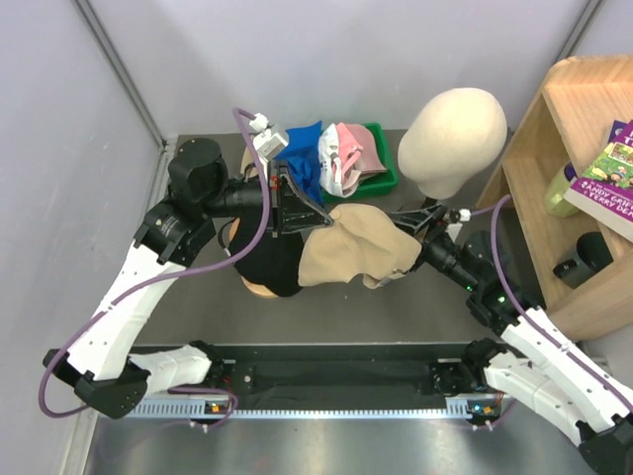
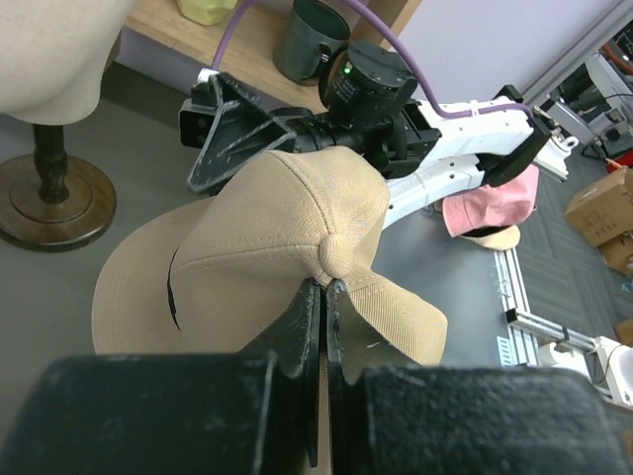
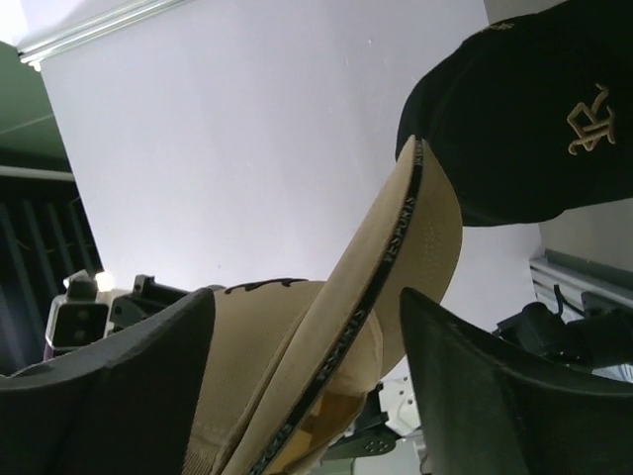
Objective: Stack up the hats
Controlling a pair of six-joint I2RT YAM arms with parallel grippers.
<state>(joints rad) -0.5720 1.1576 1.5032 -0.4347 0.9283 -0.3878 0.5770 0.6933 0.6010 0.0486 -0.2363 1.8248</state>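
Beside the black cap (image 1: 272, 269), left fingers (image 2: 307, 327) pinch the limp tan cap (image 1: 356, 252) at its crown; wide right fingers (image 3: 475, 396) straddle its firmer rim.

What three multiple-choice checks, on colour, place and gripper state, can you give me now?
1. The held cap in the left gripper is: A red; B tan; C green.
2. The blue cap and pink cap lie: A in the green bin; B on the floor; C on a chair.
3. The right gripper is: A open around the held cap's edge; B shut, empty; C out of view.
B: tan fabric is pinched. A: both sit in the bin. A: its fingers stand apart on either side.
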